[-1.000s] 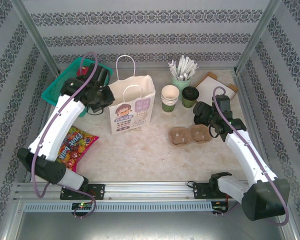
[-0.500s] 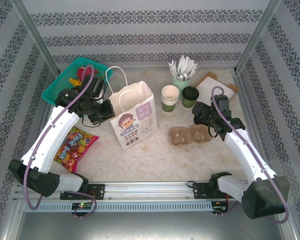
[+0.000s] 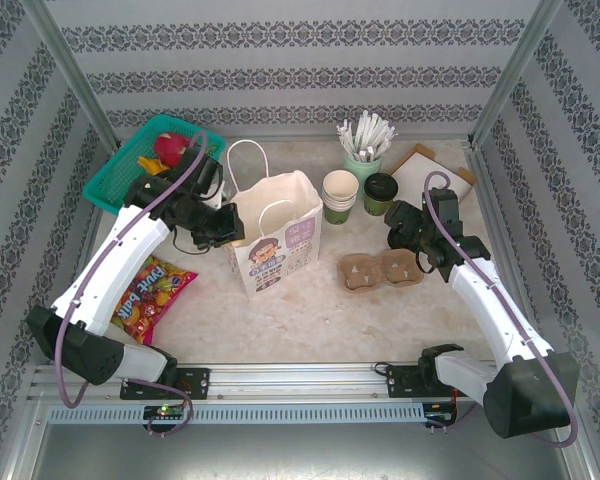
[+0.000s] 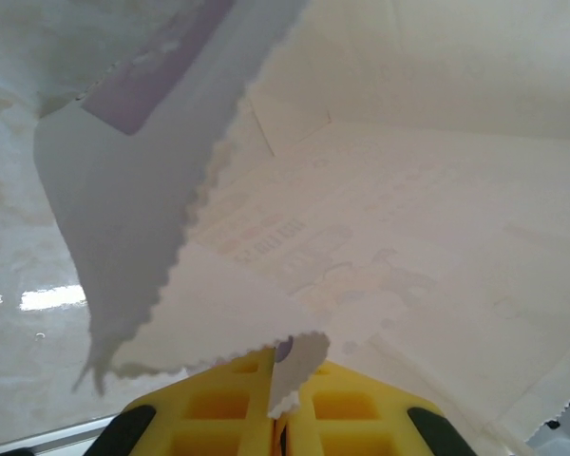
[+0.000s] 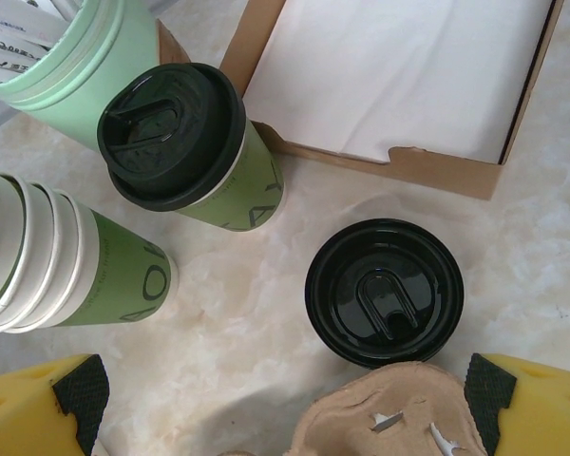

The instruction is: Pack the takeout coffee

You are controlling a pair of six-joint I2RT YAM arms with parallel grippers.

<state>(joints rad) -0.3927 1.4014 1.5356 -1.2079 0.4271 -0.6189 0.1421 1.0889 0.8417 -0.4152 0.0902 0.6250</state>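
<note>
Jaws pinched: left gripper (image 4: 280, 423) grips bag (image 3: 280, 240) rim, arm extended.

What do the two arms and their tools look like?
The left arm and right arm have white tubular links, black joints and black bases; a purple cable loops along each. The left tool and right tool have blocky yellow fingers with black pads. No markings are legible.

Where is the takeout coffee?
In the top view the takeout coffee stands at the back right, between the stack of lidless cups and the cardboard box.
</note>
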